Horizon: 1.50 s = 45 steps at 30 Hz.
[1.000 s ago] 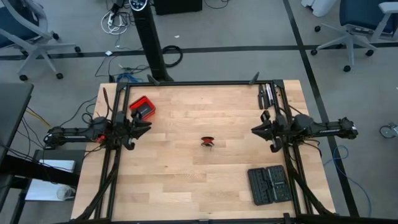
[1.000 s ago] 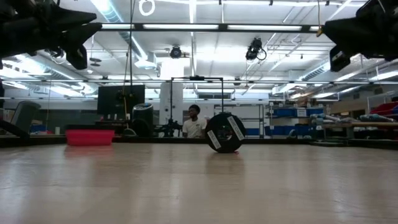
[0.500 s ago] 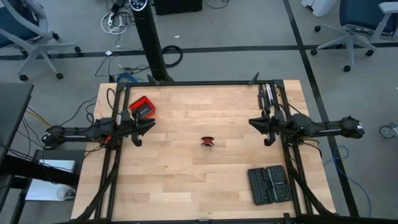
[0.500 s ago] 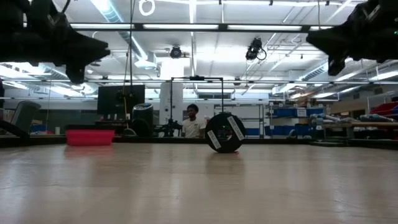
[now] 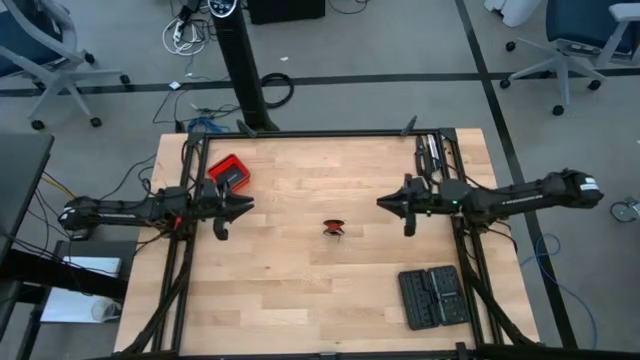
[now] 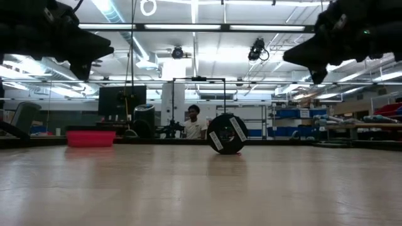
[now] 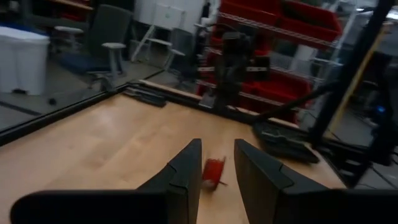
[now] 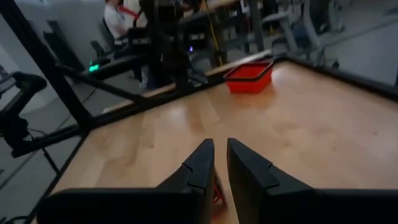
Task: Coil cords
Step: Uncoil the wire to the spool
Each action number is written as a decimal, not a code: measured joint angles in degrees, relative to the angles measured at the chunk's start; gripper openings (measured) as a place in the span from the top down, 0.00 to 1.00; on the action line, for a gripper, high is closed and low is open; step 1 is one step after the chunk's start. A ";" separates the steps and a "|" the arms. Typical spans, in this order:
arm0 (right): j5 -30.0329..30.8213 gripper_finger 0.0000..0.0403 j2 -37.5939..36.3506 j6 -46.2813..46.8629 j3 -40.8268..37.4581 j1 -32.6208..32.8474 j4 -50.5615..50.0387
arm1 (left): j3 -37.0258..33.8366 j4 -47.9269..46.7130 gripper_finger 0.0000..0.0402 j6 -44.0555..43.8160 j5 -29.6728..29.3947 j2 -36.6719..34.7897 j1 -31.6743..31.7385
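You are at the approach: the red wire (image 5: 335,228) lies bunched mid-table, between the left gripper (image 5: 233,209) and right gripper (image 5: 394,203), both empty, fingers slightly parted. Next, lower one onto a wire end, though the ends look too small to pick out.

The bench (image 5: 300,290) is pale wood with a planked grain, bordered by a black frame (image 5: 320,134). The coiled cord (image 5: 335,228) at the bench's middle is red with small dark ends, the box (image 5: 230,174) near the far left corner is red with a black top, and the case (image 5: 434,296) by the near right corner is dark grey. Both arms are black, as are the left gripper (image 5: 233,208) and the right gripper (image 5: 393,203).
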 joint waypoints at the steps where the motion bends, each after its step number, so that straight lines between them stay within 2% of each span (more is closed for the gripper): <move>1: -0.53 0.89 2.35 0.01 1.30 0.00 -0.13 | 0.05 -0.05 0.75 0.00 0.43 0.07 0.00; 7: -1.84 0.89 14.34 -1.69 8.63 -0.39 -1.65 | 0.14 -0.09 0.75 -1.03 -0.70 0.41 0.00; 14: -1.82 0.89 20.20 -1.51 11.03 -1.12 -1.41 | 0.16 -0.18 0.75 -4.46 -0.45 4.01 0.00; 18: -1.86 0.89 20.71 -1.13 11.25 -1.34 -1.39 | 0.16 -0.06 0.75 -4.74 -1.11 6.61 0.00; 24: -3.28 0.89 20.69 3.49 11.25 -2.10 0.22 | 0.16 2.71 0.75 -3.06 -8.10 11.12 0.04; 32: -3.80 0.89 20.67 4.27 11.23 -2.76 -1.47 | 0.18 10.47 0.75 -3.63 -8.52 15.34 0.04; 37: -8.01 0.89 20.65 3.19 11.23 -4.20 -0.41 | 0.18 14.74 0.75 -3.56 -9.18 16.59 0.04; 45: -9.44 0.89 20.63 2.80 11.23 -6.14 3.69 | -0.93 15.25 0.75 -2.23 -7.45 16.60 0.04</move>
